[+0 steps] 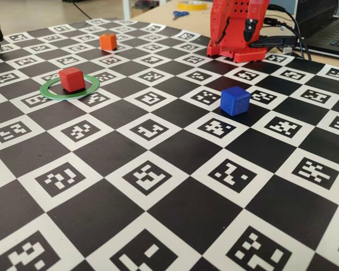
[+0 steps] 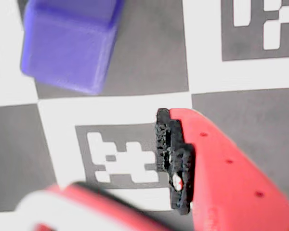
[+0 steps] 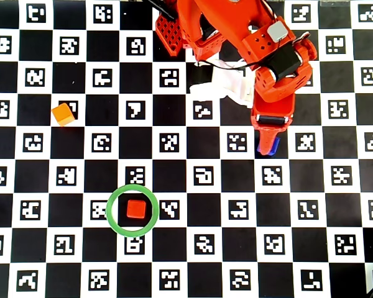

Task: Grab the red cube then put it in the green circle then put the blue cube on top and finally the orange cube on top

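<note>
The red cube (image 1: 72,79) (image 3: 135,208) sits inside the green circle (image 1: 48,90) (image 3: 112,211). By itself at the far left of the board is the orange cube (image 1: 108,41) (image 3: 63,114). The blue cube (image 1: 235,101) (image 2: 70,43) rests on the board. From overhead only a sliver of the blue cube (image 3: 272,146) shows under the red finger (image 3: 270,127). In the wrist view my gripper (image 2: 106,159) is open and holds nothing. It hovers just short of the blue cube, without touching it.
The red arm (image 3: 261,56) (image 1: 237,28) reaches in from the back of the checkered marker board (image 1: 158,186). Scissors (image 1: 179,14), tape and a laptop (image 1: 327,28) lie on the table beyond the board.
</note>
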